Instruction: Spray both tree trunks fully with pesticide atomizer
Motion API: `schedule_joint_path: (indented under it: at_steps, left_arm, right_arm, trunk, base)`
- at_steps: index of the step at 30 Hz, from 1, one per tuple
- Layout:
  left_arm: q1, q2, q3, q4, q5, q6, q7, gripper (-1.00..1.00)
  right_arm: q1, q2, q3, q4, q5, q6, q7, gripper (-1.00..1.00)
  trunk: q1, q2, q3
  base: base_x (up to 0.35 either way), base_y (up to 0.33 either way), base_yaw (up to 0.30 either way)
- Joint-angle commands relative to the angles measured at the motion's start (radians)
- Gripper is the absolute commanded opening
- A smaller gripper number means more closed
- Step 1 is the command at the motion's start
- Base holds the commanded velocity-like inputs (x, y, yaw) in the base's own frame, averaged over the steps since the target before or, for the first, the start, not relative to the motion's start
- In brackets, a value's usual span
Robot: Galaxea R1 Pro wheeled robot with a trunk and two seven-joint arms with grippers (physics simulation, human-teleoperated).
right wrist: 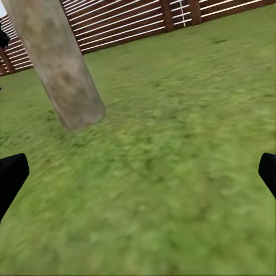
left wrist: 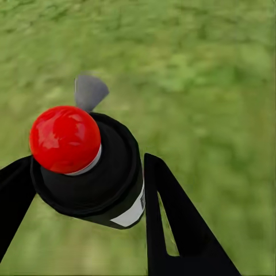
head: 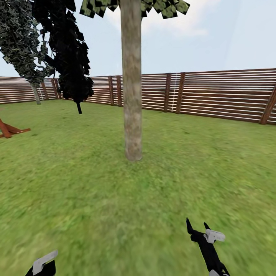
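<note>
Pickup done: left claw (left wrist: 86,195) clamps the red-capped pesticide atomizer (left wrist: 86,167) over the lawn (head: 76,199), right claw (right wrist: 138,172) spread wide and empty, tree trunk (head: 132,88) near ahead showing bare bark, so by my reckoning spraying of both trees remains.

Green lawn (head: 214,172), slatted wooden fence (head: 226,94), pale sky (head: 214,34).

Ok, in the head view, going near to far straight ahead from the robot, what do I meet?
Open lawn → tree trunk → more grass → slatted wooden fence → sky. The left hand holds the pesticide atomizer, seen in the left wrist view.
</note>
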Motion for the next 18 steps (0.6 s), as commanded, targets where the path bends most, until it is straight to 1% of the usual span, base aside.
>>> schedule_joint_path:
  at_steps: [1,18]
  left_arm:
    - [0.0,0.0,0.0,0.0,0.0,0.0,0.0,-1.0]
    - [0.0,0.0,0.0,0.0,0.0,0.0,0.0,-1.0]
  right_arm:
    - [0.0,0.0,0.0,0.0,0.0,0.0,0.0,1.0]
    - [0.0,0.0,0.0,0.0,0.0,0.0,0.0,1.0]
  trunk:
    - [0.0,0.0,0.0]
    - [0.0,0.0,0.0]
  base:
    - [0.317,0.106,0.0]
    - [0.317,0.106,0.0]
